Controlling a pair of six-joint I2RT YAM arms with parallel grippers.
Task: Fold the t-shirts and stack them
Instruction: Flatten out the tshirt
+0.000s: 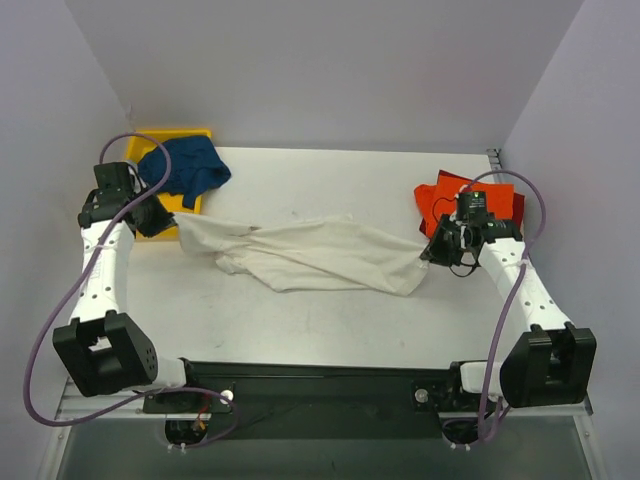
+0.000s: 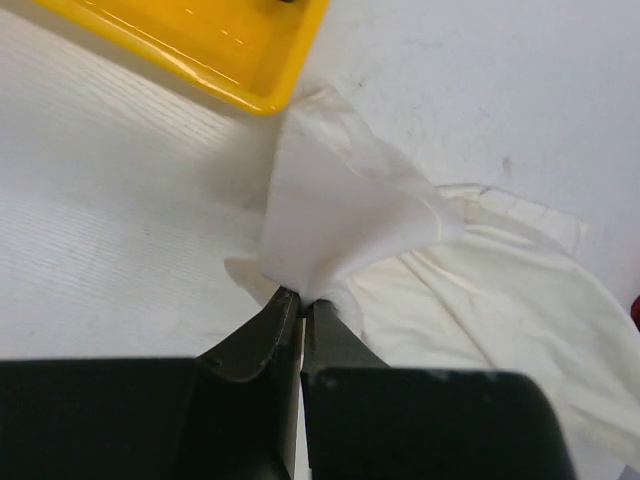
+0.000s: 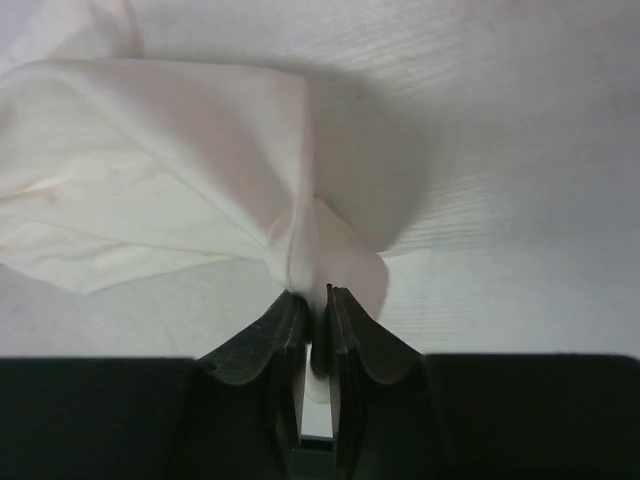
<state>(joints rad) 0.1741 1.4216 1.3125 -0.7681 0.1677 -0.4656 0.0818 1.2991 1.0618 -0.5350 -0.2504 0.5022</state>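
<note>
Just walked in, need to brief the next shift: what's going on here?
Each gripper pinches one end of the off-white t-shirt: the left gripper beside the yellow bin, the right gripper opposite. The shirt stretches crumpled across the table, not yet folded. A dark blue shirt lies partly in the bin; orange-red shirts sit by the right gripper.

An off-white t-shirt (image 1: 310,255) sprawls across the middle of the white table (image 1: 330,320). A yellow bin (image 1: 150,140) sits far left, while red t-shirts (image 1: 440,200) lie heaped far right.
</note>
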